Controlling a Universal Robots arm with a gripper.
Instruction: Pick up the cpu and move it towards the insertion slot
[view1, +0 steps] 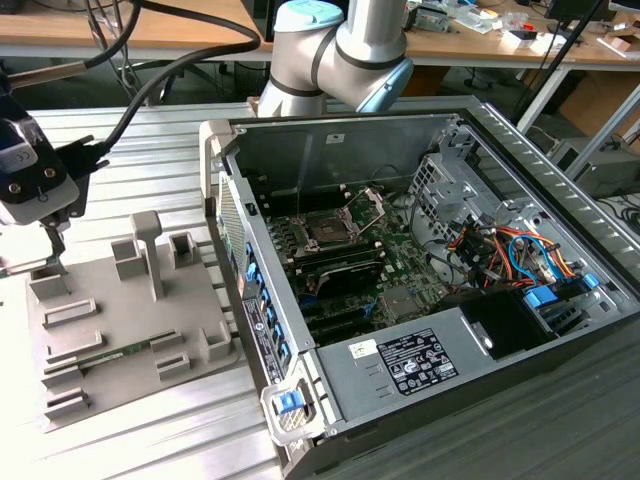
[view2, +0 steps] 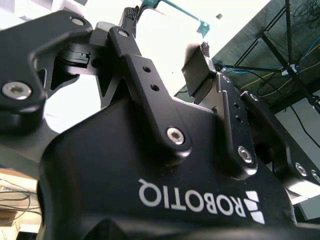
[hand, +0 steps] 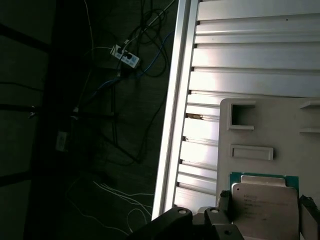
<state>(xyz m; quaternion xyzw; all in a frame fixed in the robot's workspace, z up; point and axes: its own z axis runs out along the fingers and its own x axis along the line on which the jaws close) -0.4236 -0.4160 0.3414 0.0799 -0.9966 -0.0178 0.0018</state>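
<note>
In the exterior view, one tool (view1: 57, 252) low over one fixture plate (view1: 130, 330) on the table (view1: 150, 140), well apart from the one insertion slot (view1: 328, 230) inside a computer case (view1: 400, 365). In the first wrist view, one cpu (hand: 265, 210) above the plate, held by the tool (hand: 267, 199). In the second wrist view, pinching the cpu.

Items counted: 1 robot arm (view1: 340, 45), 1 gripper (view1: 52, 245), 1 cpu (hand: 264, 202), 1 grey fixture plate (view1: 110, 320), 1 open computer case (view1: 560, 180), 1 motherboard (view1: 400, 290) inside it, 1 insertion slot (view1: 328, 232) on that board, 1 power supply unit (view1: 365, 395), 1 ribbed metal table (view1: 160, 430). Floor, first wrist view: 1 white power strip (hand: 125, 57).
</note>
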